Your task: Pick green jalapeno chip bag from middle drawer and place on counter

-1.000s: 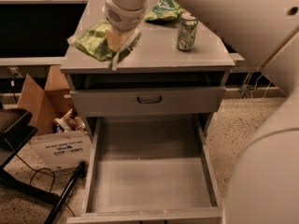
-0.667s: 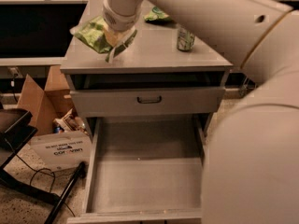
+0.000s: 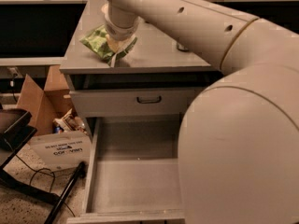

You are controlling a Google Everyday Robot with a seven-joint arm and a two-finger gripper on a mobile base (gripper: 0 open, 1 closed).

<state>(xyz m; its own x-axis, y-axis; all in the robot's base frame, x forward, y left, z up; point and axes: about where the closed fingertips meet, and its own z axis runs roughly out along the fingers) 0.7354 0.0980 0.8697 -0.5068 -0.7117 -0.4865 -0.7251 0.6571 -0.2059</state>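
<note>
My gripper is over the left part of the grey counter, letting go of the pale-green jalapeno chip bag. The crumpled bag is under the fingers at or just above the counter's surface; I cannot tell whether it touches. The middle drawer is pulled out below, a grey tray whose floor shows nothing on it. My arm fills the right side of the view and hides the drawer's right part.
A closed drawer front with a dark handle sits under the counter. A can on the counter is mostly hidden behind my arm. A cardboard box, a white sign and a black stand are on the floor at left.
The gripper with the bag has come down slightly over the counter's left part. My arm has swung across the view and now hides the can and the counter's right side.
</note>
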